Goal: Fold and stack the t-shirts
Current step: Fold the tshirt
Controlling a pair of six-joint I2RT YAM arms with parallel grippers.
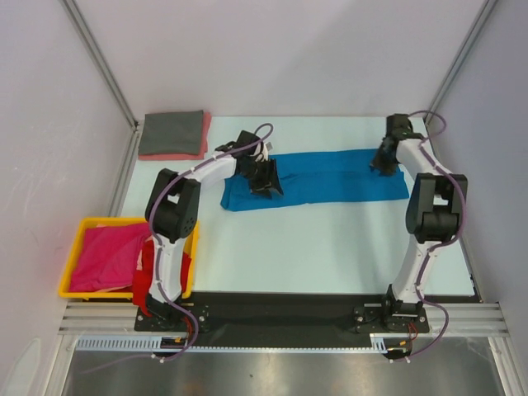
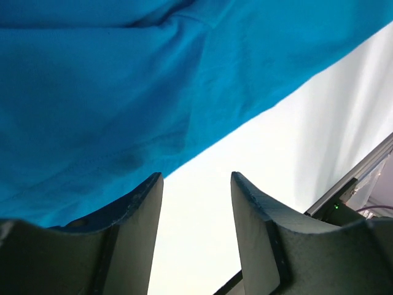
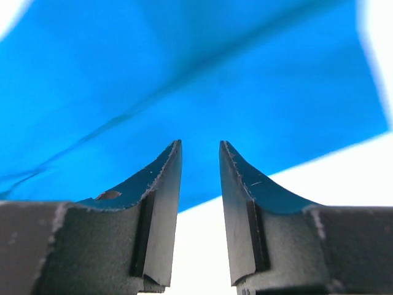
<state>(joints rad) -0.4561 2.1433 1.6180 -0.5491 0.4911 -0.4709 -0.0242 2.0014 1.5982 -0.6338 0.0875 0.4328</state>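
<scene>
Top external: blue garment, folded lengthwise, at 12 o'clock; left end effector and right end effector parted, empty. Next, probably: grip ends, fold crosswise.

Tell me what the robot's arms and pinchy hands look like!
Both arms, the left arm and the right arm, have white tubes joined by chunky black joints, and a thin purple cable loops along each. The left gripper and right gripper each have two dark grey fingers, wide at the bottom and curving to thin tips, with scuffed edges.
</scene>
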